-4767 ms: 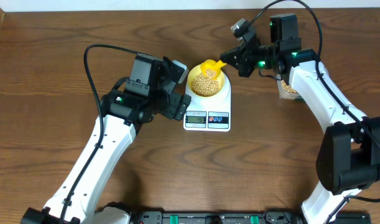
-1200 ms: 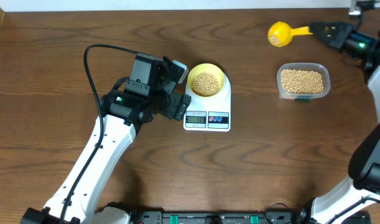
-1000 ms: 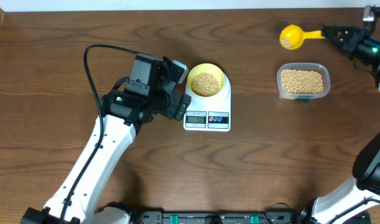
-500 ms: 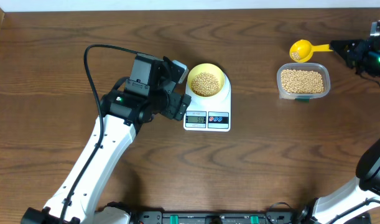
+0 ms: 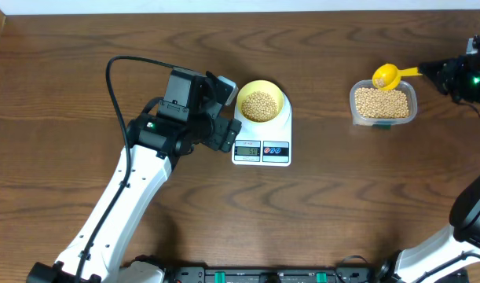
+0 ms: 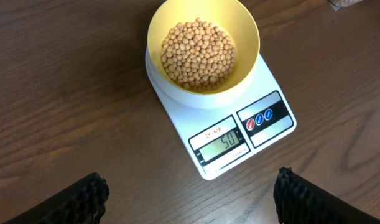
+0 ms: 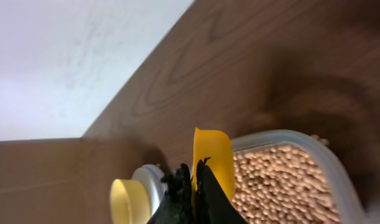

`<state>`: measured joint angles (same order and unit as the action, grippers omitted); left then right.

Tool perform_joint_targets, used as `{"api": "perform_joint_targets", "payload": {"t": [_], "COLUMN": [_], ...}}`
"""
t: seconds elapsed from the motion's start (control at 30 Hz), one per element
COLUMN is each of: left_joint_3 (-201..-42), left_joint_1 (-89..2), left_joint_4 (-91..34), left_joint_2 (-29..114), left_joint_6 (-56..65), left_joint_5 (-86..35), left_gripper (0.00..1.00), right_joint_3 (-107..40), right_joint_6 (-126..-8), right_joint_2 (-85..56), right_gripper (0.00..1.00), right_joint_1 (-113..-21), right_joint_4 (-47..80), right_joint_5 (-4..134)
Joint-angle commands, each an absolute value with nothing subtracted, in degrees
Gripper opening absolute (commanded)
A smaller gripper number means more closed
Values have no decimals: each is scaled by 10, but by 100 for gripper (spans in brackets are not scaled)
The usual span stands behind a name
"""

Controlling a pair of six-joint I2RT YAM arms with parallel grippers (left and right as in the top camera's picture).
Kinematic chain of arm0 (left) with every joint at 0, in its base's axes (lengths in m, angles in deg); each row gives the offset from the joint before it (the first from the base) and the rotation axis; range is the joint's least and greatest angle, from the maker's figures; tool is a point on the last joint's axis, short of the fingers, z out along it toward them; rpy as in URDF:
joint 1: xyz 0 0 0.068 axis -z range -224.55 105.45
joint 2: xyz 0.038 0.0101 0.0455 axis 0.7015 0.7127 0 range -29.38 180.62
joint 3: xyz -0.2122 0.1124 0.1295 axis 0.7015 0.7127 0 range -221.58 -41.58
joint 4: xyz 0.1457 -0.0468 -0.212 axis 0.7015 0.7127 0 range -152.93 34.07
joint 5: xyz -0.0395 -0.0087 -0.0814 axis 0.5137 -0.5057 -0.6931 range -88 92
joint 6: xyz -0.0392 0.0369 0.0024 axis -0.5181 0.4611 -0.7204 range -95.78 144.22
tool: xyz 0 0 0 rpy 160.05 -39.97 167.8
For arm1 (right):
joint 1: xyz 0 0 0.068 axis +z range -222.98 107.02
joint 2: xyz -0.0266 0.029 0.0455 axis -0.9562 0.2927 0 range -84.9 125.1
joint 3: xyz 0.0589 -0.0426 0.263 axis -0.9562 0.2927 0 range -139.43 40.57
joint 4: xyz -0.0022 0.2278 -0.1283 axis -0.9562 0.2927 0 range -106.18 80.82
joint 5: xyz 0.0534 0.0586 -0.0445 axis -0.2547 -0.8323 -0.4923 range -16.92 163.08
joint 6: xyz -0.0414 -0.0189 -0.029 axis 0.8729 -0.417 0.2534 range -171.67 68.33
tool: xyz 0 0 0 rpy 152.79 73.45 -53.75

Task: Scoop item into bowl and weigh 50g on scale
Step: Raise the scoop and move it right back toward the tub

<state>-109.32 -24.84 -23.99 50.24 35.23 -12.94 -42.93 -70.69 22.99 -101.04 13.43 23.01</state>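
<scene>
Scoop [image 5: 386,76] in right pincer [image 5: 429,70] over tub [image 5: 353,104]

A yellow scoop [image 5: 385,76] hangs over a clear tub [image 5: 353,103].

My right jaws are holding the yellow scoop [image 5: 385,76] over the tub [image 5: 352,104] of beans [image 5: 385,106] by the desk's right edge; the bowl [image 5: 280,97] of beans is sitting on the scale [image 5: 261,148].

One bowl [image 5: 280,93], one scale [image 5: 261,150], one tub [image 5: 383,122], one scoop [image 5: 385,76]
</scene>
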Motion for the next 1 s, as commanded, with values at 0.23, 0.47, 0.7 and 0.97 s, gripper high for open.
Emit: {"api": "perform_joint_targets", "payload": {"t": [0.23,0.47,0.7,0.97], "left_joint_3": [-1092,-1092,-1092,-1092], "left_joint_1": [-250,-250,-250,-250], "left_joint_4": [-240,-240,-240,-240], "left_joint_2": [501,501,501,501], "left_joint_6": [362,362,362,362], "left_joint_5": [-134,-134,-134,-134], "left_gripper": [87,87,87,87], "right_joint_3": [-430,-430,-430,-430], "right_joint_6": [-661,-627,-580,-542], "right_joint_2": [186,153,94,44], "right_gripper": [1,1,1,2], "right_joint_1": [-1012,-1010,-1010,-995], "right_joint_4": [139,170,203,209], "right_joint_5": [267,316,370,442]}}
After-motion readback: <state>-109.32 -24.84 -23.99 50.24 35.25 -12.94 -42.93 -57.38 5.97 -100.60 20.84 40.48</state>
